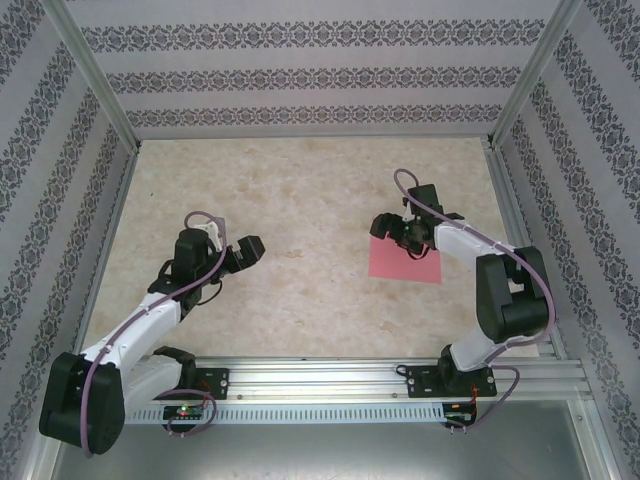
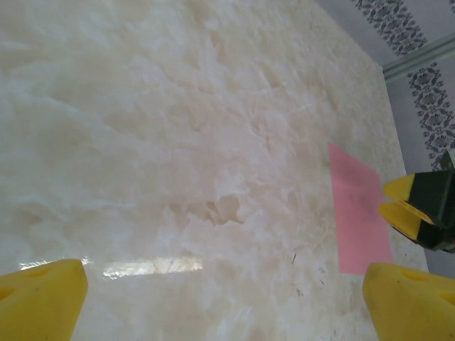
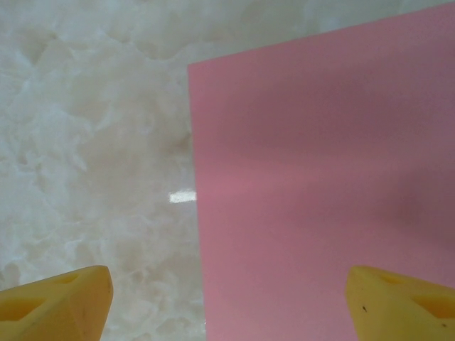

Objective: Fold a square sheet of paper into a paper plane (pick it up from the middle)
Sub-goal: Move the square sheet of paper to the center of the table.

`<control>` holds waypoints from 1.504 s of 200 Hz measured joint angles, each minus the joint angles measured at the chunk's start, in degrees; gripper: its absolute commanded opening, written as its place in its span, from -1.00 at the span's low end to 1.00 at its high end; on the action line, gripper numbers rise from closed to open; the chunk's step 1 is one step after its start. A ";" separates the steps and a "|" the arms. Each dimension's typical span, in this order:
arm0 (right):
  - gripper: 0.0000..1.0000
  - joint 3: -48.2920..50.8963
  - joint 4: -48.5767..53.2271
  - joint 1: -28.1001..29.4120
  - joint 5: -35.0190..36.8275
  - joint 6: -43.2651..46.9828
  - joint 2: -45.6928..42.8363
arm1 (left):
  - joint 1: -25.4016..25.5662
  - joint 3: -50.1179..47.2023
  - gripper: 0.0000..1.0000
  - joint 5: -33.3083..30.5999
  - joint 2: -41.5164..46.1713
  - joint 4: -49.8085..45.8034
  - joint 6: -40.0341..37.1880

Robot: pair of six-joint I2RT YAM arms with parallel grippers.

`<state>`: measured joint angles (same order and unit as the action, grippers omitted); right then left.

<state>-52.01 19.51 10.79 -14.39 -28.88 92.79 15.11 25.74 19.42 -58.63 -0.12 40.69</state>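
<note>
Approach to the sheet, no fold begun

We judged the work to be at its first step. The square sheet of paper (image 1: 408, 262) lay flat and unfolded on the worktop (image 1: 300, 190), right of centre in the overhead frame. The right end effector (image 1: 398, 232) hung over the sheet's upper left part, its fingers spread with nothing between them. In its wrist view the paper's left edge ran down between the two yellow fingertips (image 3: 57, 302), one over bare worktop and one over pink. The left end effector (image 1: 246, 250) stood spread and empty, well apart, left of centre. Next, we thought, the right one needed to shift toward the sheet's middle, descend and pinch.
</note>
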 measured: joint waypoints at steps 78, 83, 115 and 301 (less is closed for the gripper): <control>0.63 0.39 -1.55 2.51 3.08 -0.24 4.24 | 1.86 0.20 1.00 -0.63 1.95 -1.36 -0.02; 0.63 0.66 -1.95 2.97 3.37 -0.26 4.24 | 2.01 0.20 1.00 -0.63 1.95 -1.36 0.00; 0.63 2.01 -4.79 6.99 4.50 -1.38 3.80 | 3.82 0.20 1.00 -0.79 1.84 -1.31 0.20; 0.63 6.27 1.88 13.86 11.45 -8.81 -11.82 | 17.09 -0.57 1.00 -4.46 -2.80 -1.14 0.94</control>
<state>-45.74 21.39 24.64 -2.94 -37.69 80.97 32.21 25.17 14.96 -61.43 -1.26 41.63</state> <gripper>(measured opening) 0.817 0.999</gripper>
